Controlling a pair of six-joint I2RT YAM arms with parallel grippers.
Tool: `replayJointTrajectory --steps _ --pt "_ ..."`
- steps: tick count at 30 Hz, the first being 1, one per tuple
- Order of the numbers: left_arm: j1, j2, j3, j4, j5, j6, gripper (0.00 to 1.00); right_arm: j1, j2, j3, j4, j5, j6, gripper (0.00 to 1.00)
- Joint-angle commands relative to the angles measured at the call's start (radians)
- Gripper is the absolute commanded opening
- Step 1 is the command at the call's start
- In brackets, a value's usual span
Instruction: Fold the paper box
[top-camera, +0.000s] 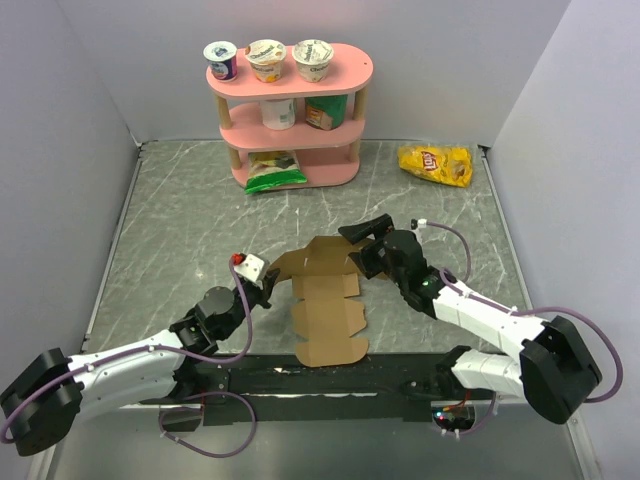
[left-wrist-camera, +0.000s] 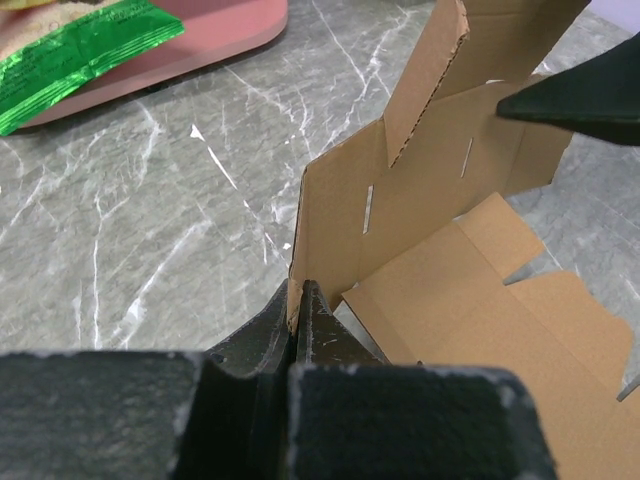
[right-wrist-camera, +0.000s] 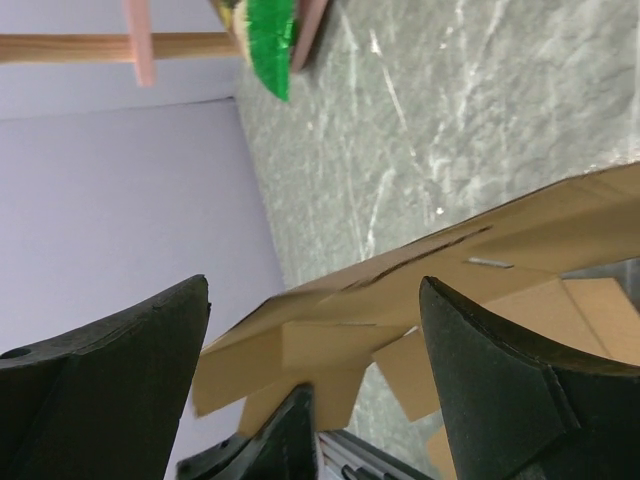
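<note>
The paper box (top-camera: 325, 300) is a brown die-cut cardboard sheet lying mid-table, partly folded, with its left and far flaps raised. My left gripper (top-camera: 270, 285) is shut on the edge of the raised left flap; in the left wrist view the jaws (left-wrist-camera: 297, 300) pinch the paper box (left-wrist-camera: 420, 200) at its lower corner. My right gripper (top-camera: 357, 248) stands open at the sheet's far right edge. In the right wrist view its fingers (right-wrist-camera: 500, 390) spread wide, one to each side of the paper box (right-wrist-camera: 420, 290), with none of it pinched.
A pink three-tier shelf (top-camera: 290, 110) with yogurt cups stands at the back. A green bag (top-camera: 273, 170) lies on the shelf's bottom tier. A yellow chip bag (top-camera: 435, 163) lies at the back right. Grey walls close in both sides of the table.
</note>
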Motion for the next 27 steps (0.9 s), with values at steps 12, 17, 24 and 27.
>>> replayJointTrajectory --steps 12,17,24,27 --pt "-0.032 0.054 0.023 0.049 -0.067 0.013 0.01 0.0 0.052 0.013 0.014 0.075 -0.069 0.56" --pt "-0.032 0.082 0.038 0.036 -0.081 0.002 0.01 0.0 0.095 -0.017 0.059 0.067 -0.055 0.41" --pt "-0.032 0.085 0.041 0.019 -0.108 -0.03 0.01 0.003 0.144 -0.065 0.152 0.024 -0.021 0.24" --pt "-0.032 0.096 0.046 0.013 -0.119 -0.041 0.01 0.023 0.144 -0.067 0.142 0.041 -0.021 0.24"
